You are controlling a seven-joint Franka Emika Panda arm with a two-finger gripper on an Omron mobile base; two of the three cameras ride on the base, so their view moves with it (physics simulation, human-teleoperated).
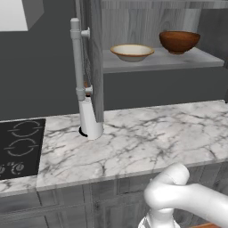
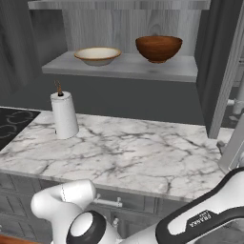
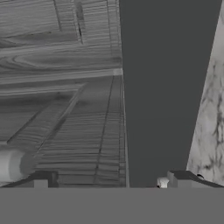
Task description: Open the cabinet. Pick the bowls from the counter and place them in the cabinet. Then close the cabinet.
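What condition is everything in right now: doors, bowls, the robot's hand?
cabinet: both doors open
cream bowl: upright on the cabinet shelf
reddish-brown bowl: upright on the shelf, right of the cream one
paper towel roll: standing on the counter
hand: open, empty, close to a cabinet door

cabinet (image 2: 124,28) top cropped (cooktop (image 1: 20,147) too)

Cabinet (image 1: 95,53): grey wood-grain, grey shelf (image 1: 178,60). Shallow bowl (image 1: 132,51): cream, tan rim. Deep bowl (image 1: 179,41): glossy reddish-brown. Surface (image 1: 133,142): white marble, grey veins. Cooktop (image 1: 20,147): black, pale ring marks. Paper towel roll (image 2: 64,116): white.
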